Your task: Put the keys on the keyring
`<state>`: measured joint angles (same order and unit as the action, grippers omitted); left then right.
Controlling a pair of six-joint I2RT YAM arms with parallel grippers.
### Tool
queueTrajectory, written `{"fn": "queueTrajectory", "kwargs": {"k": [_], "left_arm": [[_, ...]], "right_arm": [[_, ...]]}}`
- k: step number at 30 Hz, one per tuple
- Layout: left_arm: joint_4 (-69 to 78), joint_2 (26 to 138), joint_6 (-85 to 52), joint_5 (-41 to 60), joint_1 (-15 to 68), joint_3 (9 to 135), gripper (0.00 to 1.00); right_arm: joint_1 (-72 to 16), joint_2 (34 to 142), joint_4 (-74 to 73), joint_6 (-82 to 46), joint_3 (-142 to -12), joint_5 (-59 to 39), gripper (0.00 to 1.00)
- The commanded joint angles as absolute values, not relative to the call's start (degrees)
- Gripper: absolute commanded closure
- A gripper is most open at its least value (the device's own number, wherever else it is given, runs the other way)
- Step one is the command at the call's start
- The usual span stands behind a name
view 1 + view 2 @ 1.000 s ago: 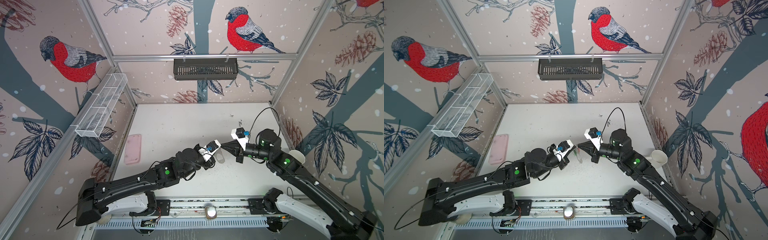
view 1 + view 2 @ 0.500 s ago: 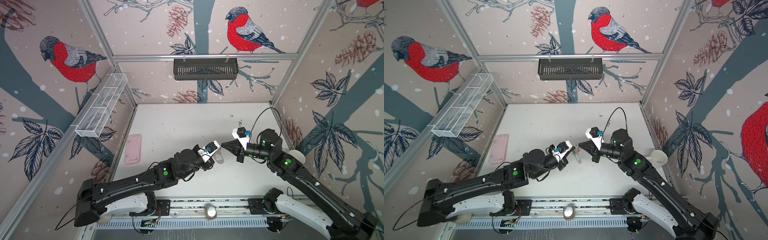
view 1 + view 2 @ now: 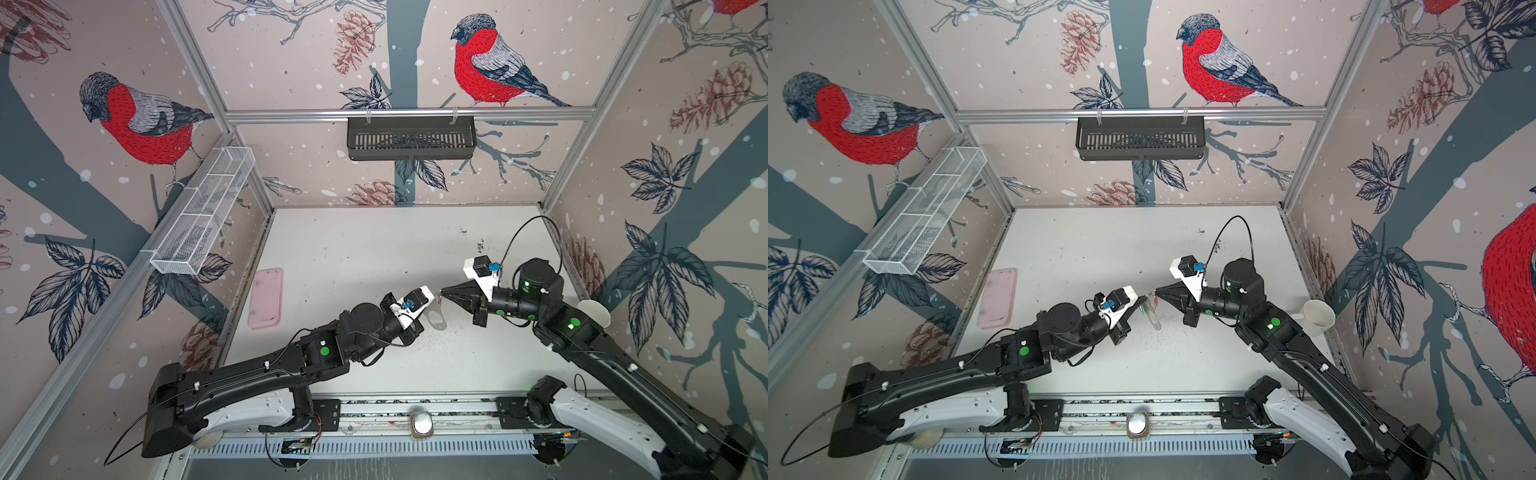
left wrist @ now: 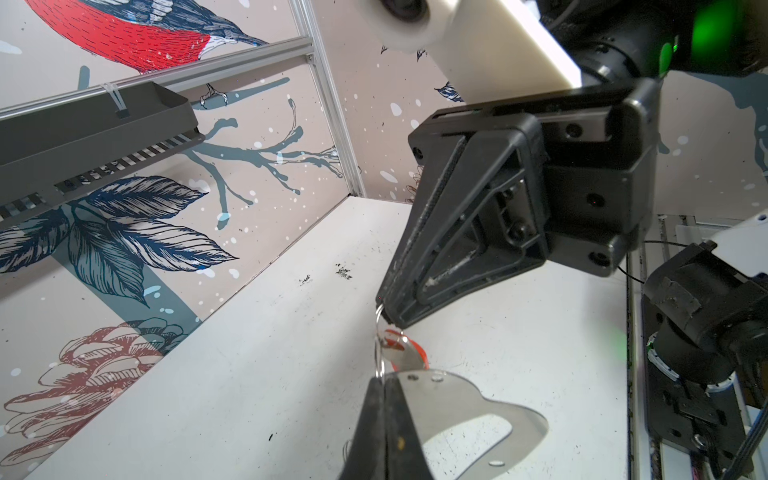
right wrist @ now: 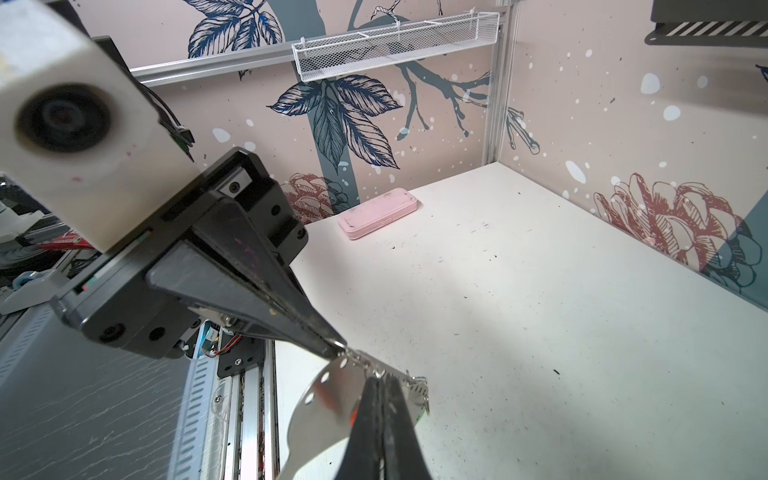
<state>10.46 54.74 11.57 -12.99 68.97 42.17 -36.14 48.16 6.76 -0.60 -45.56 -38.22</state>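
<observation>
Keyring (image 4: 449,390) cut off by pic edge; red-tag key (image 4: 415,351) half behind it; green tag (image 5: 423,414) barely visible.

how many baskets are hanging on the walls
2: a white wire basket on the rail of the side wall nearer the left arm, and a dark slotted basket on the back wall rail. No others show in any view.

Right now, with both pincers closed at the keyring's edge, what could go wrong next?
The left pincer grips the keyring only by its edge, so the plate could twist or slip. The right pincer seems to pinch a small ring with just its tips; a tug might free it, dropping the red-tagged key.
</observation>
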Motion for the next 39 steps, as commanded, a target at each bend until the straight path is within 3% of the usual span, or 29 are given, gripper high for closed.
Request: {"fn": "queueTrajectory", "kwargs": {"k": [1,23,33,37,39], "left_arm": [[15.1,53.38,12.57,-11.51,69.26,40.77,1.0],[25.35,51.46,16.2,-9.82,68.74,36.13,1.0],[26.25,51.22,12.92,2.52,60.59,36.46,1.0],[23.66,52.85,13.01,5.79,59.43,38.46,1.0],[22.29,53.42,13.18,6.48,59.19,39.59,1.0]], "right_arm": [[-36.04,48.36,3.6,-1.58,-45.37,-35.75,1.0],[-37.96,51.94,5.23,-2.0,-45.56,-40.26,1.0],[-38.06,51.07,6.64,-1.75,-46.74,-36.94,1.0],[-37.97,50.57,6.76,-1.93,-46.8,-34.54,0.73],[-37.97,49.98,6.42,-2.01,-46.38,-33.57,0.67]]}}
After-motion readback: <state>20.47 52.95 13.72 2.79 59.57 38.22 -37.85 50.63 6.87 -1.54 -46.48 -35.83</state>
